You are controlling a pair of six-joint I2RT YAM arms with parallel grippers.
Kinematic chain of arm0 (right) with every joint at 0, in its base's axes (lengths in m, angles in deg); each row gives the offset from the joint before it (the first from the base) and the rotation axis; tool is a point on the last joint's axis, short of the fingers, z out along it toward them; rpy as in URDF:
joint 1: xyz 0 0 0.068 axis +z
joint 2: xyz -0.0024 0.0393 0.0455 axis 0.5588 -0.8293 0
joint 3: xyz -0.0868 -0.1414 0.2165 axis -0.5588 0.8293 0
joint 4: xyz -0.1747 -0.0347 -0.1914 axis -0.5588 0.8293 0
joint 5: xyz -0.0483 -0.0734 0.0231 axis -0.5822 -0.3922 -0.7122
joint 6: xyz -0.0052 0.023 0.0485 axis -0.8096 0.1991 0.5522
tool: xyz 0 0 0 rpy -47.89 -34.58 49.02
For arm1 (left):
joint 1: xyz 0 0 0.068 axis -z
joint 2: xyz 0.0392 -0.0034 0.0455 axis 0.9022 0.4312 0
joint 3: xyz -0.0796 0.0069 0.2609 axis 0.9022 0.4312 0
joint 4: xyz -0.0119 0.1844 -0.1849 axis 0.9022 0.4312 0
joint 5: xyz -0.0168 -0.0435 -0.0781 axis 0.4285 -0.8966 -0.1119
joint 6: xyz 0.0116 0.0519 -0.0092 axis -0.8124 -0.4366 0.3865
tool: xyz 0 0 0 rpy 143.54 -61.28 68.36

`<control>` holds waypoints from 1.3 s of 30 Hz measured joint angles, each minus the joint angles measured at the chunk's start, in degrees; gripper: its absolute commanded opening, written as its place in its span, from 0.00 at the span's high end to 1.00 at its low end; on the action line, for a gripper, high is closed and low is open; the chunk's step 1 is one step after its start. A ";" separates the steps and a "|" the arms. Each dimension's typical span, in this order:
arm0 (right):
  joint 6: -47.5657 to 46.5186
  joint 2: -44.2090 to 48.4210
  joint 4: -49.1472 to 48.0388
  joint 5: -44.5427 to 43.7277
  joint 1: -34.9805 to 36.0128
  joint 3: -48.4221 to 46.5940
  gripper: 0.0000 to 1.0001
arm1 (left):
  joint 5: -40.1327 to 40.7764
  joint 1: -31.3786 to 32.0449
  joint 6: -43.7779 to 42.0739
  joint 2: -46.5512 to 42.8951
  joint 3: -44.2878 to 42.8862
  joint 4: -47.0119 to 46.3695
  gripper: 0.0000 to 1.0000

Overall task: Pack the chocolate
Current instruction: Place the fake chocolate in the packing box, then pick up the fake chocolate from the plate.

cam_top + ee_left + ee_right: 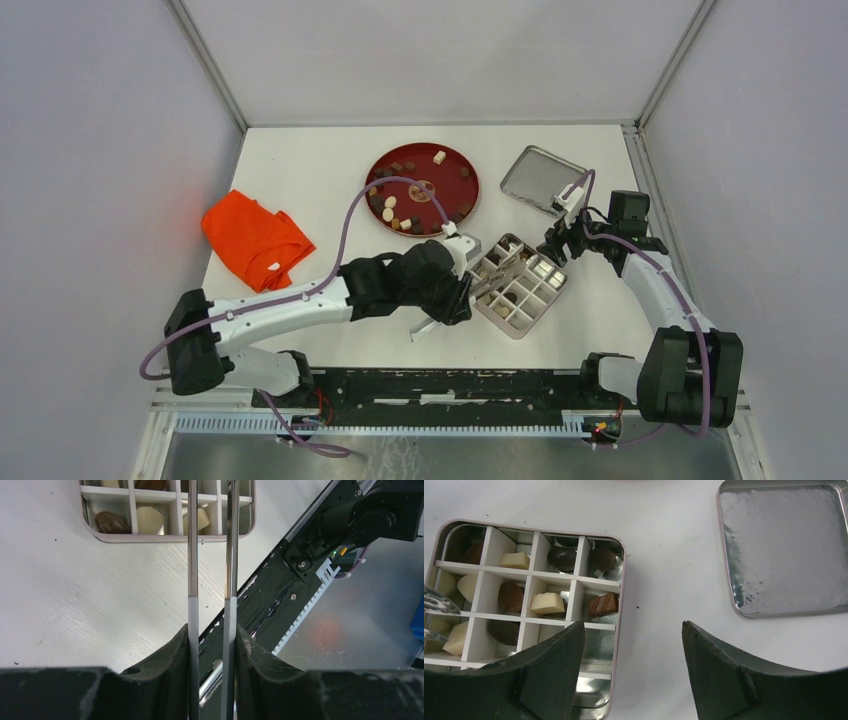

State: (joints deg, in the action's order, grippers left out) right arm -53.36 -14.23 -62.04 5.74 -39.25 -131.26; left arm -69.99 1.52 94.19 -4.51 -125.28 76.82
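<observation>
Packing is well advanced but not complete. The square silver tin with white dividers [619, 605] sits on the table between the two arms. In the right wrist view most of its visible compartments hold one piece each. At least one cell on the side nearest the right arm shows bare metal, and the nearest row is hidden behind the fingers.

A fair number of pieces remain on the round red plate [450, 190], well apart from the tin. The tin's flat silver lid [781, 550] lies upturned beside the tin, not yet fitted.

The chocolate [547, 603] is small and bite-size: dark brown, mid brown and cream-white, some blocky, some rounded.

The left gripper [212, 632] is pressed together on a pair of steel tweezers [193, 555], whose arms reach over the tin's edge. The tips show in the right wrist view, apart with nothing between them. The right gripper [633, 630] hangs by the tin's far right edge with fingers spread wide, holding nothing.
</observation>
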 measured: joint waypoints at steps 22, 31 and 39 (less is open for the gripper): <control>0.35 0.02 -0.52 0.63 -0.04 -0.04 0.23 | 8.70 -12.28 -0.04 -10.58 2.99 0.74 0.67; 0.39 0.52 -0.81 2.80 -0.04 -0.02 0.23 | 6.75 -20.59 -1.62 -10.60 2.36 0.74 0.67; -0.15 0.63 -1.14 3.87 -0.11 0.00 0.23 | 6.82 -24.76 -2.29 -10.27 2.36 0.74 0.67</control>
State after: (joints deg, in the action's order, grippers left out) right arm -53.51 -13.60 -63.18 9.61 -39.36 -131.26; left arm -63.17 -23.24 91.89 -14.78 -122.92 77.56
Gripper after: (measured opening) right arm 0.772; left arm 0.364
